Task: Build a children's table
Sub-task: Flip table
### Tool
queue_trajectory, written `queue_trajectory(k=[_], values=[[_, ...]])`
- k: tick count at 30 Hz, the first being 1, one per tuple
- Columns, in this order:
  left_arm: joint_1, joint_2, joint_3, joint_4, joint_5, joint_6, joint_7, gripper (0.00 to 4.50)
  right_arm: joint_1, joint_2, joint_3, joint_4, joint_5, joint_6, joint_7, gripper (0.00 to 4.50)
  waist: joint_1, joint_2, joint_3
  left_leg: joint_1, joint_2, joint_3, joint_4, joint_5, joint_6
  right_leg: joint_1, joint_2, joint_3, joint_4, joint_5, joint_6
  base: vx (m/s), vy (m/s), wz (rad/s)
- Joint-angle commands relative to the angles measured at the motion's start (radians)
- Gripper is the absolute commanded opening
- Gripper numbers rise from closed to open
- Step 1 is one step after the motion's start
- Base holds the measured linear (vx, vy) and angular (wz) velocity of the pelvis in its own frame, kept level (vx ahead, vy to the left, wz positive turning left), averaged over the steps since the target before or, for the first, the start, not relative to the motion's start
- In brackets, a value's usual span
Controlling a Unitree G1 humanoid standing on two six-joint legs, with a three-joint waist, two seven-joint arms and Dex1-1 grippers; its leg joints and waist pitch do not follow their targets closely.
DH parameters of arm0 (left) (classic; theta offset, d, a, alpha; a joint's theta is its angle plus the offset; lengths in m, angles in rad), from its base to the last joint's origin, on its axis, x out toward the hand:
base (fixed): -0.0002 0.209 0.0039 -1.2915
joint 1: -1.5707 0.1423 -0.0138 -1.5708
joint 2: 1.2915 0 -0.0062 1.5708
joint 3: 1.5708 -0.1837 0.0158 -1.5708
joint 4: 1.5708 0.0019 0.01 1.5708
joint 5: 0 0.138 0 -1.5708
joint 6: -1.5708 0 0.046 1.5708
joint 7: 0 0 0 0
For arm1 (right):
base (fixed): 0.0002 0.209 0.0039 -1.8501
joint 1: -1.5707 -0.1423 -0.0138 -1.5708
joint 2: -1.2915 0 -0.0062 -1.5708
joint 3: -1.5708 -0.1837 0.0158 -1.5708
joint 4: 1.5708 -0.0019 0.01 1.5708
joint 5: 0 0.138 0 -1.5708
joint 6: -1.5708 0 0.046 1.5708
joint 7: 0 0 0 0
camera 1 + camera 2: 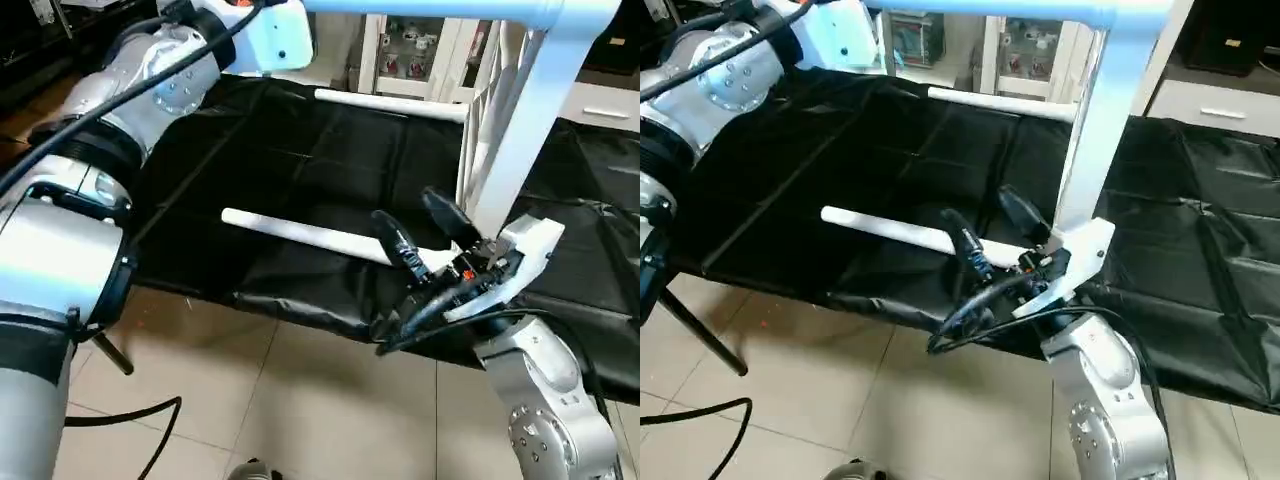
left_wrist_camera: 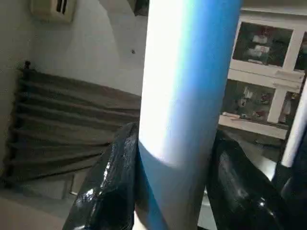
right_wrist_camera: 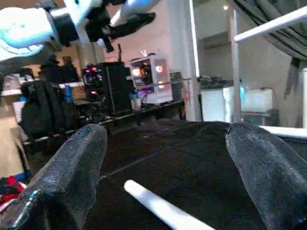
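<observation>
The children's table, a white plastic ribbed top (image 1: 482, 100), is standing on edge on the black cloth (image 1: 300, 170), largely cut off. The left gripper (image 2: 175, 182) is clasping a raised leg (image 2: 187, 86); the right gripper (image 1: 425, 235) is gaping beside a lower leg (image 1: 300, 233).

Lower leg (image 1: 300, 236) before right gripper (image 1: 425, 232)

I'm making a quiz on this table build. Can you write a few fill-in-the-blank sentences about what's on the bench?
1. The left gripper has a white table ____ between its fingers.
2. The right gripper's fingers stand ____.
3. The lower leg lies over a ____ sheet.

Missing words: leg; open; black
</observation>
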Motion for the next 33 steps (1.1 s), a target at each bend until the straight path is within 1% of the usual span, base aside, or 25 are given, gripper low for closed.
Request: queue_trajectory(k=[1, 2, 3, 5, 6, 9, 11, 12, 14, 15, 16, 17, 18, 19, 20, 21, 23, 24, 25, 27, 29, 30, 31, 32, 33], values=[[-0.016, -0.008, 0.071, 0.012, -0.090, 0.029, -0.023, 1.70, 0.004, -0.005, -0.008, 0.017, -0.021, 0.023, -0.023, 4.29, 0.002, 0.005, -0.069, 0.027, 0.046, -0.031, -0.080, -0.245, -0.040, 0.039, -0.064, 0.028, -0.062, -0.030, -0.190, 0.000, 0.000, 0.00], [-0.013, -0.011, 0.087, 0.012, -0.109, 0.036, -0.031, 1.70, 0.003, -0.006, -0.007, 0.022, -0.026, 0.026, -0.028, 4.29, 0.002, 0.003, -0.070, 0.027, 0.046, -0.030, -0.080, -0.245, -0.039, 0.039, -0.064, 0.028, -0.063, -0.028, -0.191, 0.000, 0.000, 0.00], [-0.003, -0.018, 0.130, 0.010, -0.164, 0.058, -0.060, 1.69, 0.006, -0.012, 0.001, 0.031, -0.028, 0.058, -0.035, 4.29, 0.001, 0.001, -0.069, 0.026, 0.044, -0.028, -0.079, -0.228, -0.035, 0.040, -0.063, 0.028, -0.061, -0.015, -0.203, 0.000, 0.000, 0.00], [0.000, -0.020, 0.140, 0.009, -0.177, 0.064, -0.066, 1.69, 0.007, -0.015, 0.005, 0.034, -0.028, 0.063, -0.034, 4.29, 0.004, 0.001, -0.071, 0.025, 0.045, -0.029, -0.077, -0.218, -0.029, 0.042, -0.066, 0.028, -0.059, -0.005, -0.204, 0.000, 0.000, 0.00], [0.006, -0.028, 0.180, 0.004, -0.229, 0.088, -0.092, 1.69, 0.012, -0.023, 0.017, 0.040, -0.024, 0.077, -0.024, 4.29, 0.003, -0.001, -0.070, 0.024, 0.045, -0.029, -0.077, -0.214, -0.026, 0.043, -0.066, 0.028, -0.059, -0.002, -0.204, 0.000, 0.000, 0.00], [0.007, -0.040, 0.233, -0.006, -0.293, 0.115, -0.117, 1.69, 0.014, -0.034, 0.027, 0.048, -0.027, 0.093, -0.017, 4.29, 0.007, -0.002, -0.070, 0.024, 0.045, -0.027, -0.074, -0.193, -0.010, 0.044, -0.067, 0.028, -0.056, 0.020, -0.215, 0.000, 0.000, 0.00], [0.004, -0.047, 0.270, -0.015, -0.337, 0.136, -0.133, 1.70, 0.011, -0.046, 0.035, 0.061, -0.046, 0.104, -0.021, 4.29, 0.010, -0.004, -0.070, 0.025, 0.046, -0.025, -0.073, -0.185, -0.005, 0.043, -0.067, 0.028, -0.056, 0.011, -0.219, 0.000, 0.000, 0.00], [0.003, -0.051, 0.287, -0.020, -0.355, 0.147, -0.137, 1.70, 0.009, -0.051, 0.038, 0.067, -0.058, 0.107, -0.024, 4.39, 0.012, -0.002, -0.069, 0.025, 0.046, -0.025, -0.072, -0.185, -0.004, 0.042, -0.067, 0.028, -0.058, 0.004, -0.219, 0.000, 0.000, 0.00], [-0.003, -0.057, 0.333, -0.039, -0.407, 0.176, -0.152, 1.70, 0.002, -0.063, 0.042, 0.088, -0.084, 0.103, -0.028, 4.50, 0.017, -0.003, -0.069, 0.026, 0.047, -0.023, -0.072, -0.190, -0.001, 0.041, -0.069, 0.029, -0.059, -0.022, -0.218, 0.000, 0.000, 0.00], [-0.004, -0.059, 0.352, -0.050, -0.425, 0.189, -0.160, 1.70, 0.000, -0.068, 0.044, 0.094, -0.094, 0.101, -0.029, 4.50, 0.023, -0.002, -0.069, 0.026, 0.047, -0.022, -0.071, -0.183, 0.001, 0.039, -0.070, 0.029, -0.059, -0.033, -0.221, 0.000, 0.000, 0.00], [-0.005, -0.063, 0.371, -0.059, -0.443, 0.204, -0.166, 1.70, -0.002, -0.071, 0.045, 0.097, -0.098, 0.101, -0.030, 4.50, 0.024, -0.005, -0.069, 0.022, 0.046, -0.023, -0.069, -0.169, 0.006, 0.042, -0.070, 0.029, -0.057, -0.024, -0.219, 0.000, 0.000, 0.00], [-0.005, -0.064, 0.382, -0.064, -0.454, 0.212, -0.170, 1.70, -0.002, -0.073, 0.046, 0.099, -0.101, 0.101, -0.030, 4.50, 0.025, -0.004, -0.069, 0.021, 0.045, -0.023, -0.069, -0.165, 0.009, 0.041, -0.070, 0.029, -0.057, -0.023, -0.219, 0.000, 0.000, 0.00], [-0.005, -0.067, 0.402, -0.078, -0.474, 0.230, -0.174, 1.70, -0.003, -0.077, 0.047, 0.103, -0.106, 0.099, -0.029, 4.50, 0.024, -0.005, -0.070, 0.021, 0.046, -0.022, -0.069, -0.158, 0.010, 0.042, -0.069, 0.028, -0.055, -0.016, -0.220, 0.000, 0.000, 0.00], [-0.002, -0.070, 0.422, -0.095, -0.496, 0.247, -0.176, 1.70, -0.004, -0.077, 0.046, 0.107, -0.106, 0.094, -0.027, 4.50, 0.027, -0.005, -0.077, 0.020, 0.046, -0.022, -0.062, -0.111, 0.026, 0.041, -0.068, 0.026, -0.044, 0.059, -0.232, 0.000, 0.000, 0.00], [0.000, -0.071, 0.430, -0.105, -0.507, 0.256, -0.178, 1.70, -0.006, -0.078, 0.047, 0.108, -0.106, 0.091, -0.027, 4.50, 0.027, -0.005, -0.077, 0.020, 0.046, -0.022, -0.062, -0.111, 0.026, 0.041, -0.068, 0.026, -0.044, 0.059, -0.232, 0.000, 0.000, 0.00], [0.006, -0.073, 0.441, -0.122, -0.523, 0.272, -0.183, 1.70, -0.007, -0.077, 0.048, 0.110, -0.102, 0.088, -0.023, 4.50, 0.027, -0.007, -0.076, 0.014, 0.042, -0.021, -0.059, -0.095, 0.042, 0.040, -0.067, 0.024, -0.041, 0.091, -0.242, 0.000, 0.000, 0.00], [0.027, -0.081, 0.468, -0.154, -0.554, 0.309, -0.179, 1.70, -0.011, -0.078, 0.053, 0.113, -0.100, 0.080, -0.015, 4.50, 0.026, -0.007, -0.077, 0.012, 0.042, -0.020, -0.057, -0.088, 0.057, 0.041, -0.067, 0.023, -0.039, 0.101, -0.251, 0.000, 0.000, 0.00], [0.039, -0.085, 0.478, -0.170, -0.564, 0.324, -0.175, 1.70, -0.014, -0.077, 0.053, 0.116, -0.102, 0.074, -0.015, 4.50, 0.026, -0.009, -0.078, 0.012, 0.043, -0.020, -0.056, -0.083, 0.061, 0.041, -0.067, 0.023, -0.039, 0.107, -0.253, 0.000, 0.000, 0.00], [0.047, -0.087, 0.484, -0.180, -0.568, 0.333, -0.173, 1.70, -0.015, -0.076, 0.052, 0.119, -0.105, 0.070, -0.015, 4.50, 0.026, -0.008, -0.077, 0.012, 0.043, -0.020, -0.055, -0.081, 0.067, 0.040, -0.067, 0.022, -0.039, 0.105, -0.256, 0.000, 0.000, 0.00], [0.058, -0.092, 0.499, -0.198, -0.578, 0.354, -0.170, 1.70, -0.020, -0.070, 0.047, 0.129, -0.115, 0.061, -0.026, 4.50, 0.024, -0.007, -0.078, 0.014, 0.044, -0.019, -0.055, -0.077, 0.071, 0.039, -0.066, 0.021, -0.040, 0.100, -0.256, 0.000, 0.000, 0.00], [0.074, -0.095, 0.501, -0.223, -0.581, 0.365, -0.172, 1.70, -0.026, -0.062, 0.034, 0.139, -0.117, 0.049, -0.039, 4.50, 0.023, -0.009, -0.077, 0.013, 0.045, -0.019, -0.055, -0.074, 0.071, 0.039, -0.065, 0.021, -0.039, 0.103, -0.257, 0.000, 0.000, 0.00], [0.122, -0.108, 0.512, -0.303, -0.601, 0.414, -0.171, 1.70, -0.038, -0.039, -0.002, 0.153, -0.122, 0.016, -0.078, 4.50, 0.022, -0.011, -0.076, 0.014, 0.047, -0.018, -0.056, -0.075, 0.071, 0.037, -0.066, 0.020, -0.039, 0.098, -0.263, 0.000, 0.000, 0.00], [0.129, -0.109, 0.513, -0.313, -0.601, 0.420, -0.167, 1.70, -0.039, -0.037, -0.006, 0.154, -0.123, 0.011, -0.083, 4.50, 0.021, -0.010, -0.076, 0.014, 0.049, -0.018, -0.056, -0.076, 0.070, 0.038, -0.068, 0.021, -0.038, 0.098, -0.266, 0.000, 0.000, 0.00], [0.148, -0.113, 0.514, -0.343, -0.604, 0.437, -0.158, 1.70, -0.042, -0.032, -0.018, 0.155, -0.126, -0.003, -0.095, 4.50, 0.023, -0.006, -0.078, 0.016, 0.050, -0.018, -0.055, -0.071, 0.072, 0.035, -0.066, 0.020, -0.037, 0.103, -0.269, 0.000, 0.000, 0.00], [0.180, -0.120, 0.518, -0.394, -0.611, 0.468, -0.145, 1.70, -0.047, -0.026, -0.034, 0.157, -0.130, -0.018, -0.113, 4.50, 0.023, -0.007, -0.079, 0.016, 0.048, -0.018, -0.054, -0.065, 0.073, 0.035, -0.063, 0.019, -0.036, 0.105, -0.268, 0.000, 0.000, 0.00]])
